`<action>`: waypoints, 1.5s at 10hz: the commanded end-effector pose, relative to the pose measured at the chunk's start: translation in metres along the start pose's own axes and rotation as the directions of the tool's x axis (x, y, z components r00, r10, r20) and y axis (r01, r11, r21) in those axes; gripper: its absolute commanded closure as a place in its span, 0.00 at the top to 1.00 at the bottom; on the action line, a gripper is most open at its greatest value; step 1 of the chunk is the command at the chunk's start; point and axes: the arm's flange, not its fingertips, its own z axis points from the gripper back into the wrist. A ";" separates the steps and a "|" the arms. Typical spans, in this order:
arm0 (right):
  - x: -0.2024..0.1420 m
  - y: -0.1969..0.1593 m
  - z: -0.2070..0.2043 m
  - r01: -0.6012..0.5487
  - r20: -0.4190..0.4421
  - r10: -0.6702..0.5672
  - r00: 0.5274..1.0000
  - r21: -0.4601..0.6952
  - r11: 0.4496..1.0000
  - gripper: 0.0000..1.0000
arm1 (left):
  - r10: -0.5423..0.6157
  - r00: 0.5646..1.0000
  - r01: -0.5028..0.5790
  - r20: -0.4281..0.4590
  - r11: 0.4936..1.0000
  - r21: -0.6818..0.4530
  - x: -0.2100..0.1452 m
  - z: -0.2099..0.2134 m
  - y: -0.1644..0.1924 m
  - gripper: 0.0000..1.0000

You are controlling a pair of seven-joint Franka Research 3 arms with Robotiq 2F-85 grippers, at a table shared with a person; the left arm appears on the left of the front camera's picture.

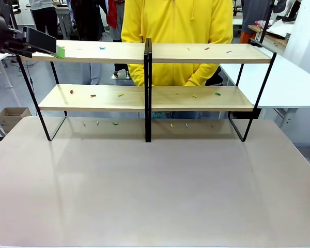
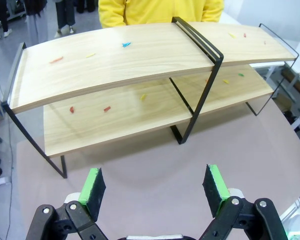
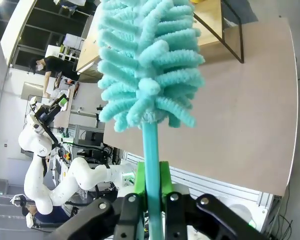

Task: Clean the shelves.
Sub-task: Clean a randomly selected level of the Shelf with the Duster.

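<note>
Grips light, soft-headed duster low on stiff stem in right hand; left hand open, facing rigid shelves.

A lab-like workroom: a beige counter among white tables, people standing behind, a cardboard box on grey floor.

The beige tabletop across the lower frame lies open. At mid-frame the shelves span nearly the full width. Their black central upright splits each tier's gap. A person stands close behind.
</note>
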 end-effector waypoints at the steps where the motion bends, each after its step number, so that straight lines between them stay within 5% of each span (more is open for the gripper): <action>1: 0.000 0.005 0.003 0.011 0.011 -0.011 1.000 0.024 1.000 0.00 | 0.001 1.000 -0.001 0.000 1.000 -0.001 0.000 0.000 0.001 1.00; 4: 0.000 0.005 0.003 0.011 0.011 -0.011 1.000 0.024 1.000 0.00 | 0.001 1.000 -0.001 0.000 1.000 -0.001 0.000 0.000 0.001 1.00; 5: 0.000 0.000 0.000 0.000 0.000 0.000 1.000 0.000 1.000 0.12 | 0.001 1.000 -0.001 0.000 1.000 -0.001 0.000 0.000 0.001 1.00; 7: 0.033 0.070 -0.044 -0.102 -0.014 0.102 0.995 -0.039 0.994 0.12 | 0.001 1.000 -0.001 0.000 1.000 -0.001 0.000 0.000 0.001 1.00; 9: 0.068 0.134 -0.124 -0.201 -0.100 0.185 0.978 -0.189 0.961 0.12 | 0.001 1.000 -0.001 0.000 1.000 -0.001 0.000 0.000 0.001 1.00; 11: 0.081 0.188 -0.202 -0.306 -0.124 0.285 0.950 -0.215 0.927 0.12 | 0.001 1.000 -0.001 0.000 1.000 -0.001 0.000 0.000 0.001 1.00; 13: 0.049 0.238 -0.255 -0.535 -0.367 0.489 0.791 -0.031 0.844 0.12 | 0.001 1.000 -0.001 0.000 1.000 -0.001 0.000 0.000 0.001 1.00; 14: 0.063 0.215 -0.230 -0.367 -0.179 0.340 0.923 -0.148 0.918 0.12 | 0.001 1.000 -0.001 0.000 1.000 -0.001 0.000 0.000 0.001 1.00; 15: 0.063 0.215 -0.230 -0.367 -0.179 0.340 0.923 -0.148 0.918 0.12 | 0.001 1.000 -0.001 0.000 1.000 -0.001 0.000 0.000 0.001 1.00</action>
